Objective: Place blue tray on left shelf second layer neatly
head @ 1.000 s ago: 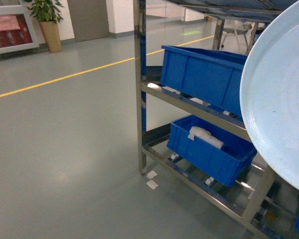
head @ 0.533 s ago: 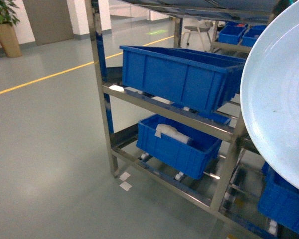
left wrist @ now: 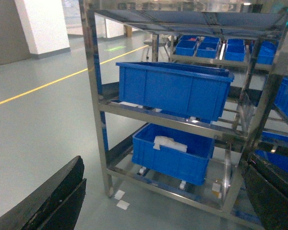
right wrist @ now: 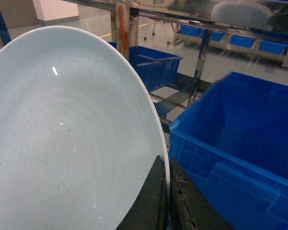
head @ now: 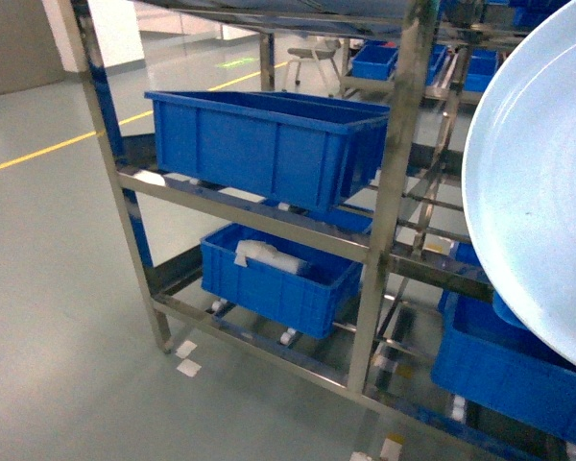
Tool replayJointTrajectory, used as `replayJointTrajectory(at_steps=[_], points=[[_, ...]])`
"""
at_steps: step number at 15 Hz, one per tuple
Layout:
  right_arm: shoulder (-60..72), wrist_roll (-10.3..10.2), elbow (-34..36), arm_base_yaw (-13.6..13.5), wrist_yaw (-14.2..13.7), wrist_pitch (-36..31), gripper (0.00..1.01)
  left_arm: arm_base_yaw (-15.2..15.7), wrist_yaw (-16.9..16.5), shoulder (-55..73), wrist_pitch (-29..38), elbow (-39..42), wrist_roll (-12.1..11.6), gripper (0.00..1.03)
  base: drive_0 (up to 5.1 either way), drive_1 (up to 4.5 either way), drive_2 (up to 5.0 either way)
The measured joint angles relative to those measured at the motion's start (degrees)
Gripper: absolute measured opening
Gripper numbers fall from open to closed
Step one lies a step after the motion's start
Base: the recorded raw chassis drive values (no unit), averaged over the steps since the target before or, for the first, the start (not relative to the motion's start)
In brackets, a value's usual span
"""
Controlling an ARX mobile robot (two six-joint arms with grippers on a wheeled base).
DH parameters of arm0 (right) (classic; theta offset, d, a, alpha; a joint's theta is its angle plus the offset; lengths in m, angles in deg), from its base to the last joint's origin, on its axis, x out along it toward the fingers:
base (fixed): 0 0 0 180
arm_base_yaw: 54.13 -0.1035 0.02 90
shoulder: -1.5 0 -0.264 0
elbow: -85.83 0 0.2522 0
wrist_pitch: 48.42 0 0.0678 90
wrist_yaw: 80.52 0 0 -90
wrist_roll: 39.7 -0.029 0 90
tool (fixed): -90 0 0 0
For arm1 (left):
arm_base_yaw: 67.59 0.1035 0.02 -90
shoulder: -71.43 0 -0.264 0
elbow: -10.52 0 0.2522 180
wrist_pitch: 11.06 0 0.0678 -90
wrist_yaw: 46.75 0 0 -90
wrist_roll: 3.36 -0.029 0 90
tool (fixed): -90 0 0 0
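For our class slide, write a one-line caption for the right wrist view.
Right gripper clamps the pale blue tray by its rim, beside a deep blue crate.

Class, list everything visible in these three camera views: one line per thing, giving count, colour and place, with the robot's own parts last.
blue tray: one, pale blue, held on edge at the right of the head view.
steel rack: one, shiny silver, ahead of the robot.
upper crate: one, dark blue, on the rack's middle tier.
lower crate: one, dark blue, on the bottom tier, white bundle inside.
near crate: one, dark blue, beside the tray.
yellow line: one, on the grey floor.
chair: one, behind the rack.
right gripper: black, gripping the tray's rim.
left gripper: black, open, empty.
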State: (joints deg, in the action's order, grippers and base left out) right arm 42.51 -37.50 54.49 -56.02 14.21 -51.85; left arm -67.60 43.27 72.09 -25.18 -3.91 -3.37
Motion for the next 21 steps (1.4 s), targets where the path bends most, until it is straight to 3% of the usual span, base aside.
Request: replayJointTrajectory(at_steps=[21], points=[[-0.22, 0.00, 0.00, 0.00, 0.00, 0.00, 0.02, -0.04, 0.02, 0.00, 0.04, 0.00, 0.00, 0.98, -1.7, -1.71, -1.7]])
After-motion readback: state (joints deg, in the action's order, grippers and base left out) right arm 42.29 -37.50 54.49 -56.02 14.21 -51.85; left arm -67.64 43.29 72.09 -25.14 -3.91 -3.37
